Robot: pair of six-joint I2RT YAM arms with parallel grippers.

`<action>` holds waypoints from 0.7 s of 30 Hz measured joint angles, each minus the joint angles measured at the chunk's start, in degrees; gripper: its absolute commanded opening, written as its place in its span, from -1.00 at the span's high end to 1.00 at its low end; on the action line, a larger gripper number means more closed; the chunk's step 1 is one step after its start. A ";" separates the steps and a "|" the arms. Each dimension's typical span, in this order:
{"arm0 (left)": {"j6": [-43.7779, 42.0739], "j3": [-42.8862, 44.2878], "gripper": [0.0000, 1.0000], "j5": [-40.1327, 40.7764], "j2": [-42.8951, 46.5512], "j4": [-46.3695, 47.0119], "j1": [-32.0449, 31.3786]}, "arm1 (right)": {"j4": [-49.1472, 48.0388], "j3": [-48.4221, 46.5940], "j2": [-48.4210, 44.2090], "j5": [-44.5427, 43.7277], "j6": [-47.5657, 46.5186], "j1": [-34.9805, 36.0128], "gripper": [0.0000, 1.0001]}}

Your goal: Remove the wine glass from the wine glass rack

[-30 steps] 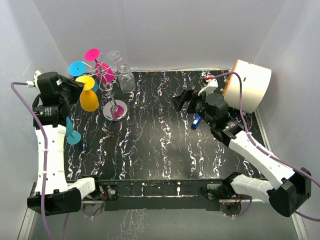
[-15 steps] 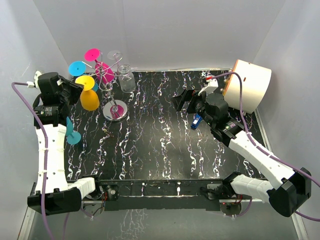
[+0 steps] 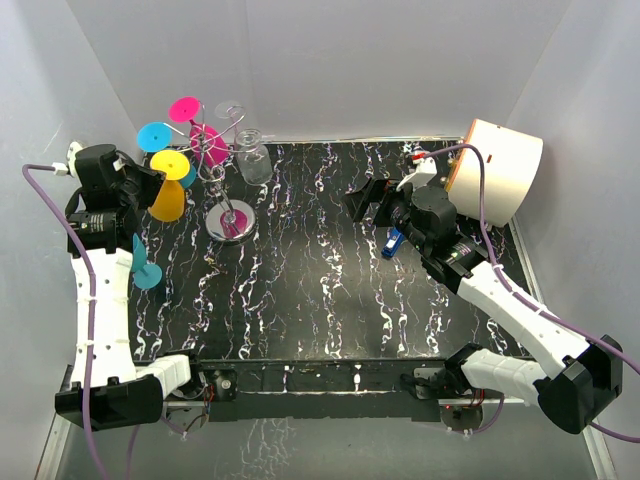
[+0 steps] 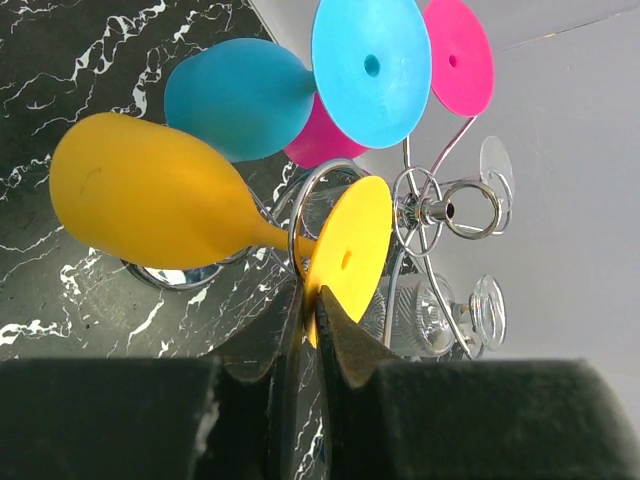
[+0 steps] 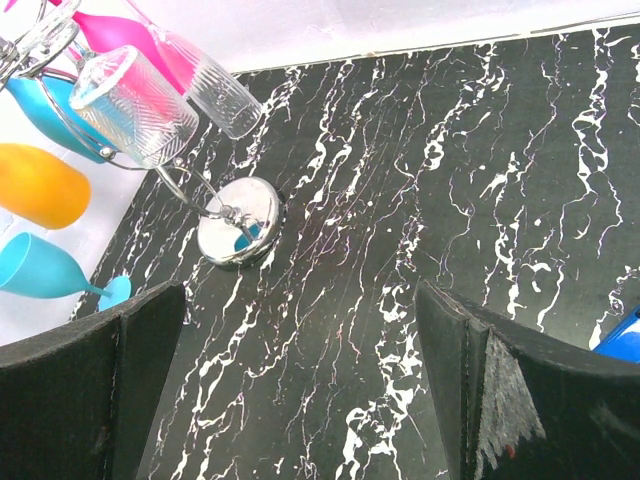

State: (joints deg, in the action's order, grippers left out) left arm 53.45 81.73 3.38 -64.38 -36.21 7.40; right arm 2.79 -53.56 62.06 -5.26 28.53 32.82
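My right gripper (image 5: pixel 300 300) is wide open, nothing between the fingers, one at each bottom corner. Black marbled table (image 5: pixel 420 150) below. Rack (image 5: pixel 238 235) at upper left, its shiny round base on the table. Hanging from it: two clear glasses (image 5: pixel 135 105), a pink glass (image 5: pixel 120 30), a blue glass (image 5: pixel 45 105). Yellow glass (image 5: pixel 40 185) at the left edge. Teal glass (image 5: pixel 45 268) standing upright, near the table's left edge. Blue object (image 5: pixel 625 335) cut off at right.

Lab test booth, white walls (image 3: pixel 350 60), blk marbled tabletop (image 3: pixel 320 290)
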 measured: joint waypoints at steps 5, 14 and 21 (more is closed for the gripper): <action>0.55 0.02 0.99 0.13 0.22 0.33 0.02 | 0.02 0.00 0.00 -0.28 0.00 0.00 -0.97; 2.78 0.22 1.00 -0.81 0.85 1.03 0.66 | 0.02 0.00 0.00 -0.61 0.00 -0.11 -0.97; 4.46 0.66 1.00 -1.77 0.85 1.11 1.14 | 0.02 0.02 0.00 -0.83 0.00 -0.26 -0.97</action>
State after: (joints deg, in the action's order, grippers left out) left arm 57.91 82.39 1.61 -63.53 -35.09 8.54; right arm 2.81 -53.54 62.06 -6.09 28.53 32.56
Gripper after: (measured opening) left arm 0.027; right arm 0.983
